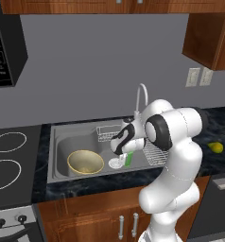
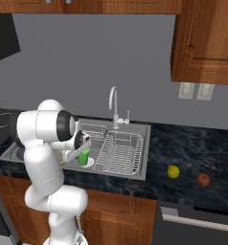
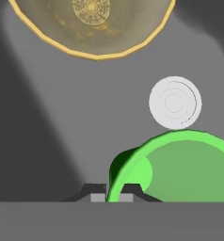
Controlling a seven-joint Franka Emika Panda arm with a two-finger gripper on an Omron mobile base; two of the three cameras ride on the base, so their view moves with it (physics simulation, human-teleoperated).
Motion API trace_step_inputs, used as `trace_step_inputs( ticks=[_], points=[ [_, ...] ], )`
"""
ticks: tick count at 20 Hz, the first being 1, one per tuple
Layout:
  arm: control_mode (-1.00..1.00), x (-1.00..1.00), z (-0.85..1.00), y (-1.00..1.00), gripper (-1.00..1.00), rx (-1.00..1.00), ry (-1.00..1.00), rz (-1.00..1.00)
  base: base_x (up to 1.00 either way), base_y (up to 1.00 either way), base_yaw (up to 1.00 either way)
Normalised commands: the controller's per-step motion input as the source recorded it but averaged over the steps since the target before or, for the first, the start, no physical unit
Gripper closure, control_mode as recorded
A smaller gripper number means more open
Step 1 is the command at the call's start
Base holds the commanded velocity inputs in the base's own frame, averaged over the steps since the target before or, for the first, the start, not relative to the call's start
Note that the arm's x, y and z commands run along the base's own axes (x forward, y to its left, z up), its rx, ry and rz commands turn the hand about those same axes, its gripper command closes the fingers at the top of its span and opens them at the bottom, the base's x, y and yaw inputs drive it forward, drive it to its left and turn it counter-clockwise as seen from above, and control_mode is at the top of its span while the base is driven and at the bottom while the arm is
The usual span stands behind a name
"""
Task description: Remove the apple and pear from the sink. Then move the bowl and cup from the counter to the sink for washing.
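Cup (image 3: 180, 164) hangs upright in the sink (image 1: 62, 142), its rim pinched between the closed fingers of the gripper (image 3: 113, 193). Drain (image 3: 174, 102) lies just beyond it, bowl (image 3: 92, 23) farther off, so release means setting straight down, I judge.

Two base cameras look forward and down from behind the arm, one from its left, one from its right. Both take in the sink (image 1: 57, 142) and faucet (image 2: 113, 103). The hand camera sits very near the cup (image 3: 180, 164) rim, facing down into the basin toward the drain (image 3: 174, 102) and bowl (image 3: 92, 28).
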Motion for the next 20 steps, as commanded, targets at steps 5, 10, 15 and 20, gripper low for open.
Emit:
trace_step_inputs(
  ticks=[5, 10, 15, 20],
  points=[
    [-1.0, 0.03, -0.2, 0.02, 1.0, 0.0, -0.05, -0.07, 0.0, 0.0, 0.0],
    [-1.0, 0.14, -0.13, 0.01, 1.0, 0.0, -0.08, -0.1, 0.0, 0.0, 0.0],
    [-1.0, 0.16, -0.03, 0.01, 1.0, 0.0, -0.11, -0.1, 0.0, 0.0, 0.0],
    [-1.0, 0.18, -0.02, 0.01, 1.0, 0.0, -0.1, -0.1, 0.0, 0.0, 0.0]
  ],
)
